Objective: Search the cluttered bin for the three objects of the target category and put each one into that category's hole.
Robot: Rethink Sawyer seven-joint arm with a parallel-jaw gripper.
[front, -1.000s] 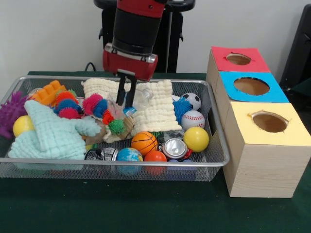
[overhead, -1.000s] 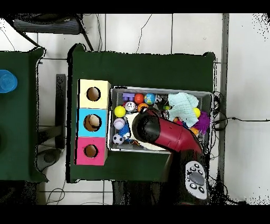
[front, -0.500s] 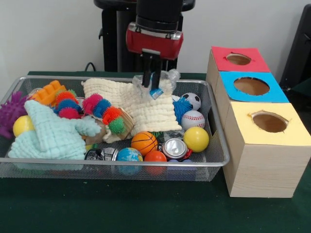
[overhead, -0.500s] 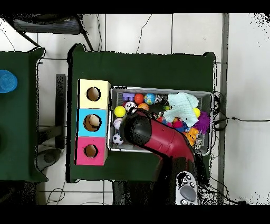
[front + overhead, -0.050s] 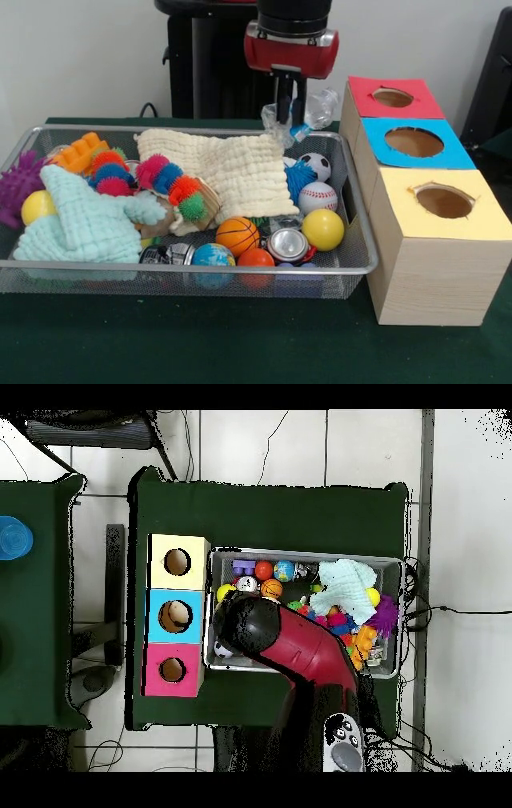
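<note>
hand (image 5: 290, 112) w/ plastic bottle (image 5: 308, 112) higher, nearer boxes (image 5: 416, 144)

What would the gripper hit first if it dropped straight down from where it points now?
Probably the cream cloth's far right corner or the bin's back rim; depth is unclear. The gripper, holding a clear plastic bottle, hangs above them.

A plain pale wall (image 5: 88, 56) is being seen behind the dark green table (image 5: 240, 352). From overhead, a white tiled floor (image 5: 460, 534) is being crossed by black cables (image 5: 455, 609), and a second green table (image 5: 35, 604) is being shown alongside.
</note>
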